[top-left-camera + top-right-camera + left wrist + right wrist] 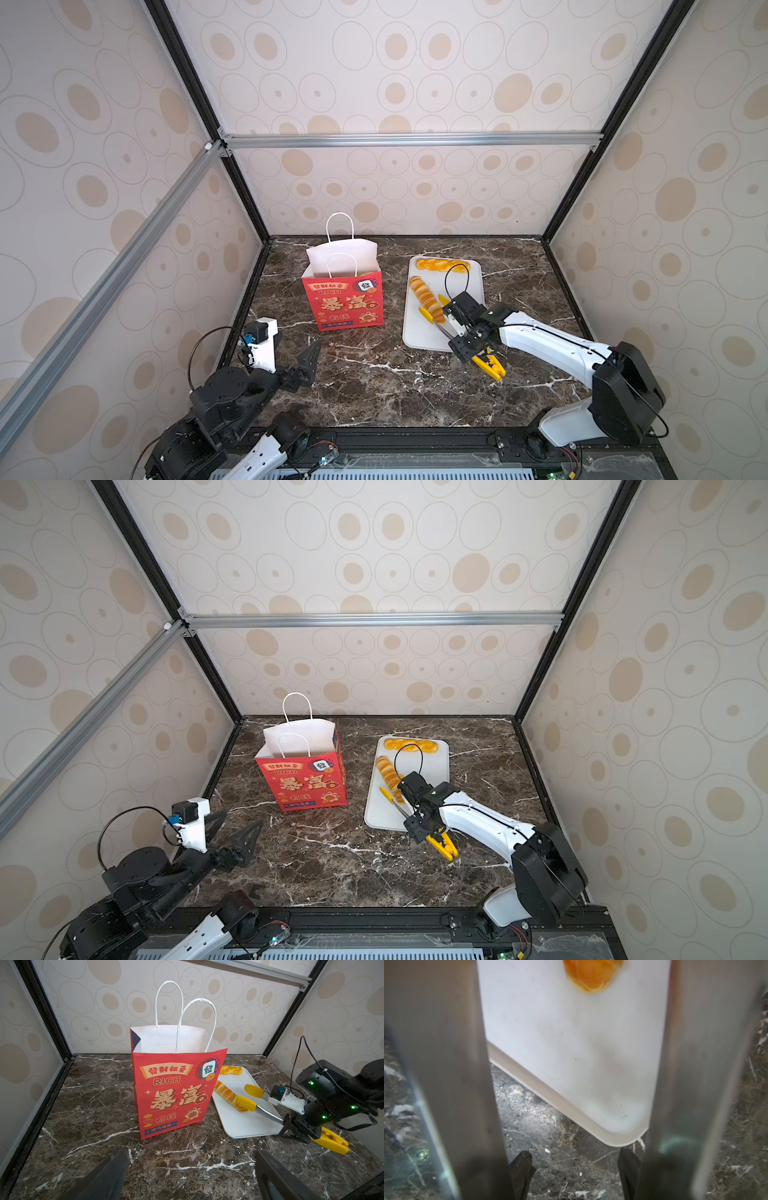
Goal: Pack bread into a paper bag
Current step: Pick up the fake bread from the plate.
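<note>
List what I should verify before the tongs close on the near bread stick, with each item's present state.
1. Paper bag upright, mouth open: ok.
2. Right tool gripping the tongs: ok.
3. Yellow tips apart, straddling the near twisted stick on the tray: ok.
4. Tips low enough to pinch it: cannot tell.
5. Left tool open, apart from the bag: ok.
6. Room inside the bag: cannot tell.
</note>
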Motion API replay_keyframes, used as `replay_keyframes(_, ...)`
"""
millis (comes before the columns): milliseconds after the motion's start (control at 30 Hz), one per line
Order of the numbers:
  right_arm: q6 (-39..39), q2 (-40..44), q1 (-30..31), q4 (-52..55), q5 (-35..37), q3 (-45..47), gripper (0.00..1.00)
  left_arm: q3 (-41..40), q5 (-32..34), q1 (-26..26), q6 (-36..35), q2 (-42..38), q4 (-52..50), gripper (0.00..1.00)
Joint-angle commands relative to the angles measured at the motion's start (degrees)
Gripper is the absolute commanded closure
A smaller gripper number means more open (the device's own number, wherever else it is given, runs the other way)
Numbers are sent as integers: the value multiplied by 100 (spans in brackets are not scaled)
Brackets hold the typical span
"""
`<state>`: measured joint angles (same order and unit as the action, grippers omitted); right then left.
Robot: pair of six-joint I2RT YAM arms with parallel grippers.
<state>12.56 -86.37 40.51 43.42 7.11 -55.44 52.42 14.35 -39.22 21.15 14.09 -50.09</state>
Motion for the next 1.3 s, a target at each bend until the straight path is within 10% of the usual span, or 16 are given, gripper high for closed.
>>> replay_keyframes(0, -208, -381, -152, -110, -418, -163, 28, 108, -11, 15, 61, -15, -115, 2)
replay_keyframes(433, -210, -1693, -320, 741, 37, -1421, 30, 67, -37, 18, 23, -169, -111, 2)
replay_keyframes(700, -291, -1857, -446, 989, 75, -1607, 56, 58, -62, 13, -13, -192, -106, 2)
replay_keyframes(867, -377, -1708, -448, 1076, -71, -1612, 74, 57, -56, 18, -18, -213, -114, 2)
replay_keyframes(1267, -583, -81, -293, 1851, -82, -3157, 76, 49, -75, 18, -32, -71, -103, 1)
